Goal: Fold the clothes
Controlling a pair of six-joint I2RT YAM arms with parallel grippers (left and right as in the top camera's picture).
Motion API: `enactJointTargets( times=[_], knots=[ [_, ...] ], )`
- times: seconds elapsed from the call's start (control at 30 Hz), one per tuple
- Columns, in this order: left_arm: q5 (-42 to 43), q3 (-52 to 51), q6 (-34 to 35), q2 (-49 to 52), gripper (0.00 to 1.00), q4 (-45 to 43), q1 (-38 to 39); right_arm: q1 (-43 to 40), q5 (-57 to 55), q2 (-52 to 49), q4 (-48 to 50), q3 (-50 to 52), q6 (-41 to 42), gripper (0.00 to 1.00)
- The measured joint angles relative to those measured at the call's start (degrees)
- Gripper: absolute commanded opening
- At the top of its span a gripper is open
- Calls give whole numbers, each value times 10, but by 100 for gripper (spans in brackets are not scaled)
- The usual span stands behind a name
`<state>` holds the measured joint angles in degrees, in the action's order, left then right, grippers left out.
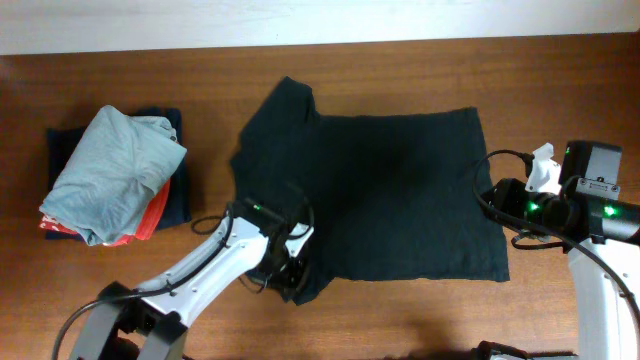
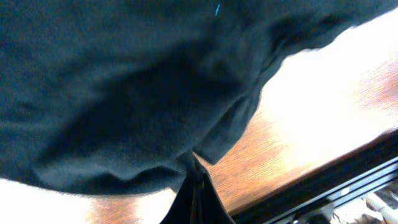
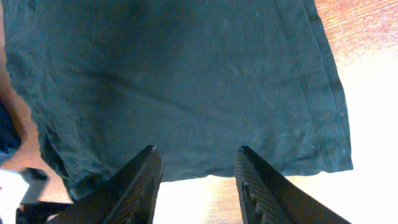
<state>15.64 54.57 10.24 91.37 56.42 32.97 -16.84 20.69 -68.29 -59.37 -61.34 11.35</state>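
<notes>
The black T-shirt [image 1: 400,190] lies spread flat on the wooden table [image 1: 560,80], one sleeve pointing to the back left. My left gripper [image 1: 292,272] sits at the shirt's near left corner. In the left wrist view the left gripper [image 2: 198,186] is shut, with a fold of the T-shirt [image 2: 124,81] pinched between its jaws and lifted off the wood. My right gripper [image 1: 487,195] hovers at the shirt's right edge. In the right wrist view the right gripper [image 3: 196,149] is open, with the T-shirt's [image 3: 186,74] hem just ahead of its fingertips and bare wood between them.
A pile of folded garments stands at the left: a light grey-blue one [image 1: 115,170] on top, orange-red [image 1: 150,215] and navy [image 1: 175,195] beneath. The table's front edge and a black rail [image 2: 336,186] lie close to the left gripper.
</notes>
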Motion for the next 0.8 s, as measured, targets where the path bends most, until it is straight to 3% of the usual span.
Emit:
enactJointTargets(
  times=[0.43,0.6,0.67,0.8],
  knots=[
    [-89,67,19,-31,1,-46,-111,0,0,0,0,0,0,43],
    [-117,67,23,-31,7,-51,-114,0,0,0,0,0,0,43],
    [-130,67,24,-31,11,-53,-114,0,0,0,0,0,0,43],
    [-136,67,29,-31,31,-40,-112,0,0,0,0,0,0,43]
  ],
)
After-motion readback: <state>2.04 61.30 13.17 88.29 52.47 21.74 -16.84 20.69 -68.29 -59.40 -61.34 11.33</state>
